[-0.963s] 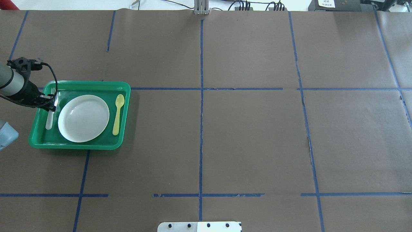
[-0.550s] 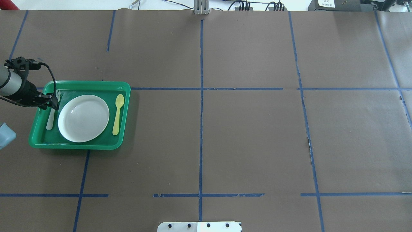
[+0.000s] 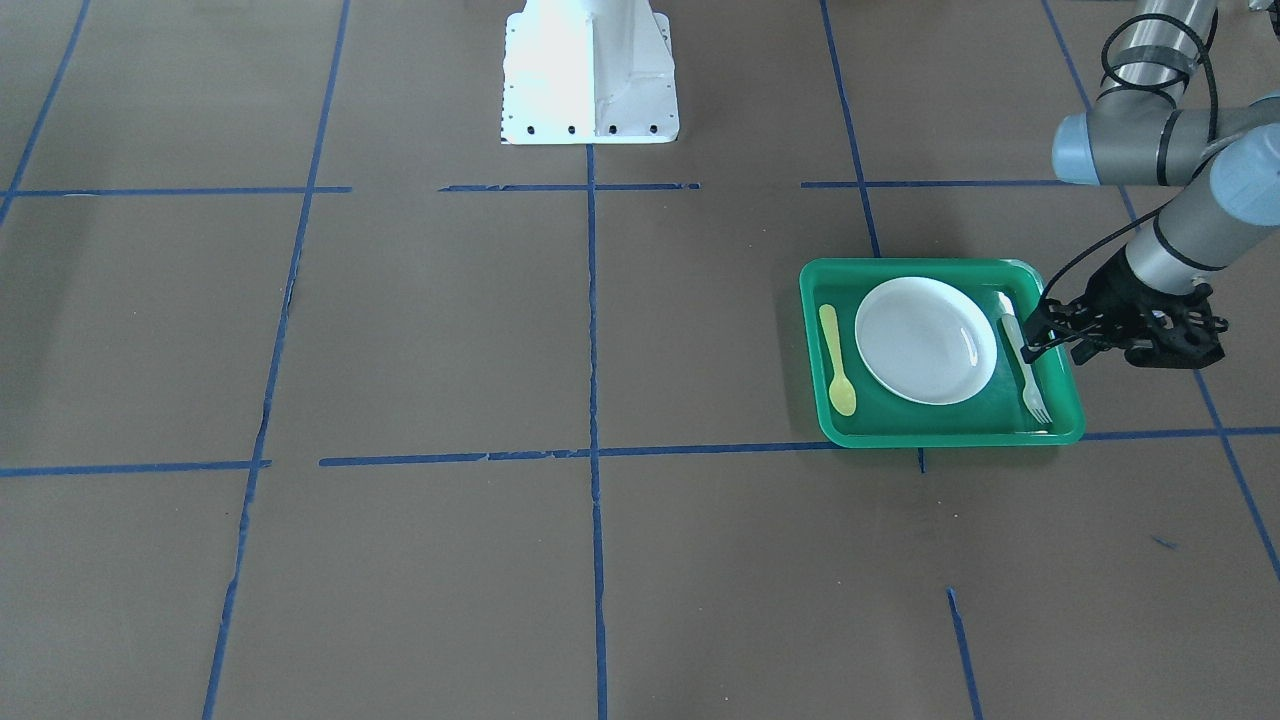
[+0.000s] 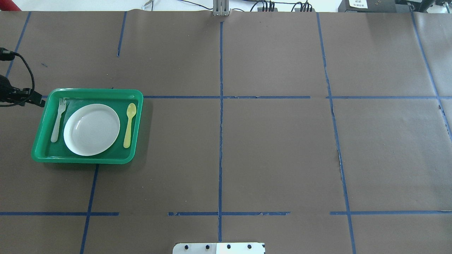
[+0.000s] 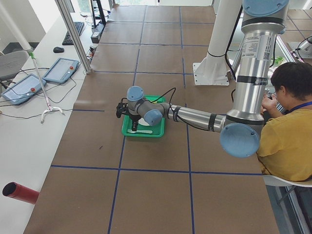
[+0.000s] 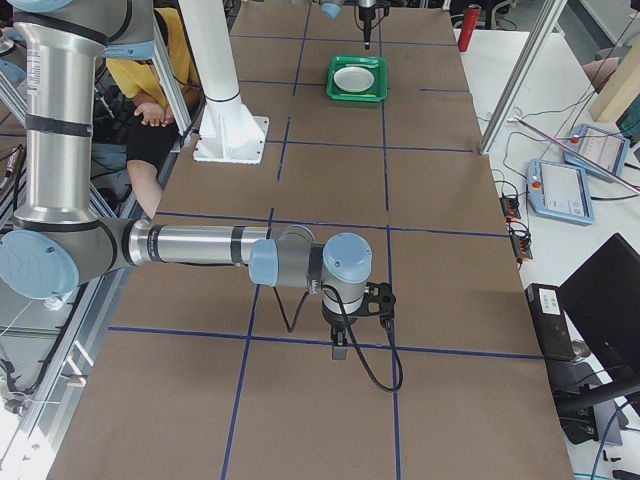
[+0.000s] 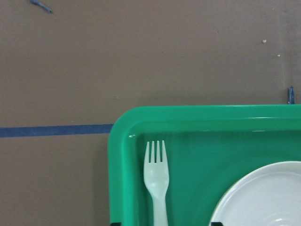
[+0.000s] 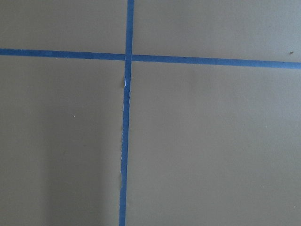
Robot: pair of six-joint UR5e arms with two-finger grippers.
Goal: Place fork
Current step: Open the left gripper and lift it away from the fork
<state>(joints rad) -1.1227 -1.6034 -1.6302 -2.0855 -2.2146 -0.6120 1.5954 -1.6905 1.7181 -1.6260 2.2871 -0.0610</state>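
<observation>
backed off the fork (image 4: 57,121) since a second ago, your left gripper (image 3: 1038,332) hangs wide and empty.
it lies in the green tray (image 4: 88,92) beside the plate (image 4: 91,129); placing looks done, only your retreat left.

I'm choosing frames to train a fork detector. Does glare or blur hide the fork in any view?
Overhead view: the fork is sharp, with a pale sheen on the green tray floor beside its tines. Left wrist view: tines crisp, thin highlights along the tray's inner edge. Front-facing view: fork clear, but the white robot base is overexposed.
</observation>
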